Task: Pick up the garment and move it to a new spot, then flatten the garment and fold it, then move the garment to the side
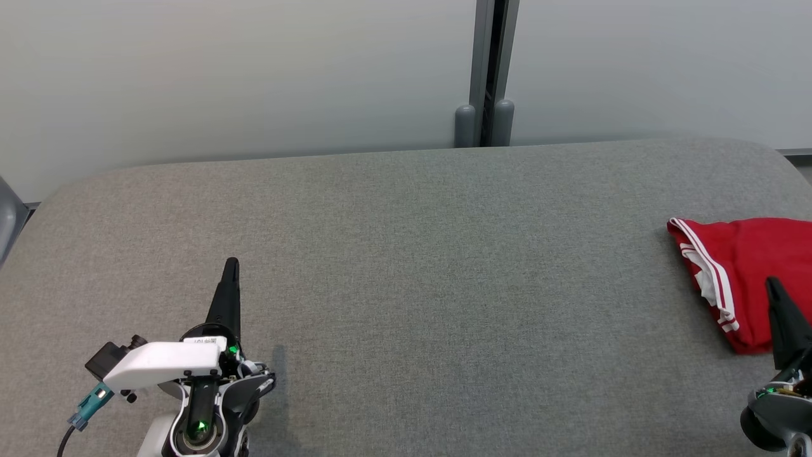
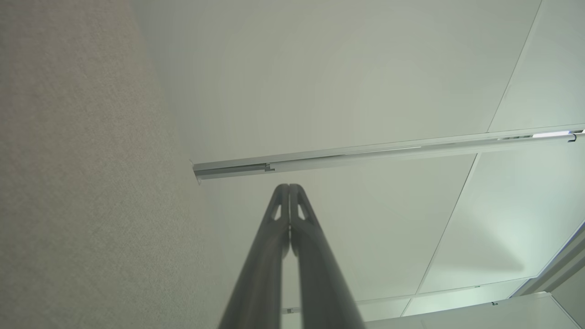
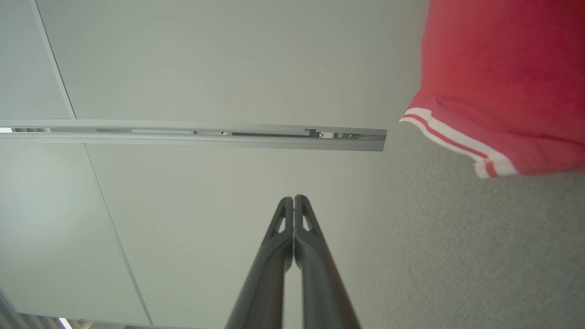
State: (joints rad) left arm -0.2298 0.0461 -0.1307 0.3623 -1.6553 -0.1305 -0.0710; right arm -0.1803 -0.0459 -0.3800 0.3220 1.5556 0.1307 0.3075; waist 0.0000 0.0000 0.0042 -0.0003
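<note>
The garment [image 1: 748, 273] is red with white stripes along its hem. It lies folded at the far right edge of the grey fabric table [image 1: 406, 266], cut off by the head view's border. My right gripper [image 1: 772, 284] is shut and empty, its tip in front of the garment's near edge. The right wrist view has the garment [image 3: 498, 82] at its upper right, apart from the shut right gripper [image 3: 292, 198]. My left gripper [image 1: 232, 263] stands shut and empty at the lower left of the table, far from the garment. In the left wrist view the left gripper [image 2: 289, 187] points at the pale wall.
A pale wall with a grey vertical post [image 1: 488, 70] rises behind the table's far edge. The table's corners are rounded. Broad bare fabric spreads between the two arms. A teal cable plug [image 1: 89, 406] hangs off my left wrist.
</note>
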